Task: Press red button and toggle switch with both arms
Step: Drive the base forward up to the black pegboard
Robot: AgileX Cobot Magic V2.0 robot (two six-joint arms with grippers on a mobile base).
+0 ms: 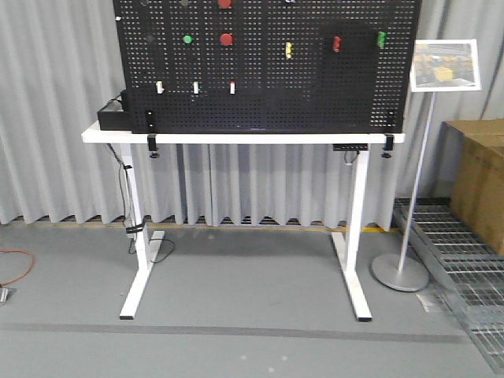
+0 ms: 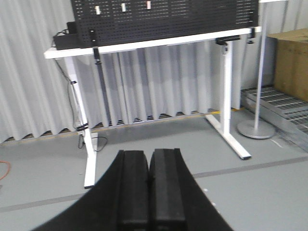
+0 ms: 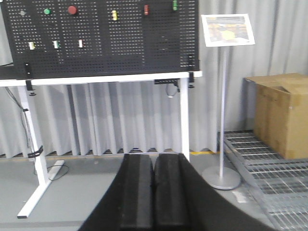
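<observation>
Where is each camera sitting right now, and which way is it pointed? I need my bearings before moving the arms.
Exterior front-facing: set back, facing the pegboard on the white table head-on; none of the robot shows.
Left wrist: behind the shut left end effector, aimed low at the table legs and the pegboard's bottom edge.
Right wrist: behind the shut right end effector, facing the pegboard, sign stand and cardboard box.
Shared: all three see table, pegboard and sign stand.

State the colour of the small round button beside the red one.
Green small round button; best in the exterior front-facing view.
</observation>
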